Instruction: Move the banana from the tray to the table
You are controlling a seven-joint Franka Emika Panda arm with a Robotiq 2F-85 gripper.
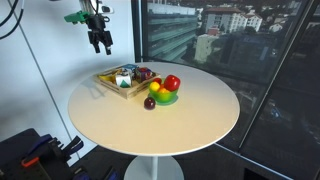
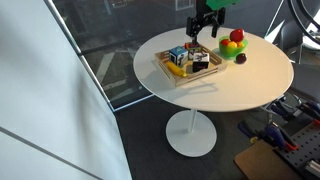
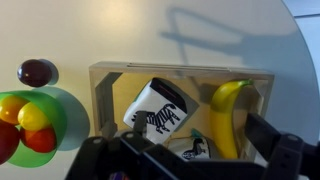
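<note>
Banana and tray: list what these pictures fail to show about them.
- Banana: its lower end is hidden behind the gripper in the wrist view; only small in both exterior views.
- Tray: near rim covered by the gripper, wrist view.

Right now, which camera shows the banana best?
The wrist view: the banana lies large and clear in the tray. In both exterior views it is much smaller.

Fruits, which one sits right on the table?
The dark plum, beside the green bowl. The banana lies in the tray, the rest in the bowl.
</note>
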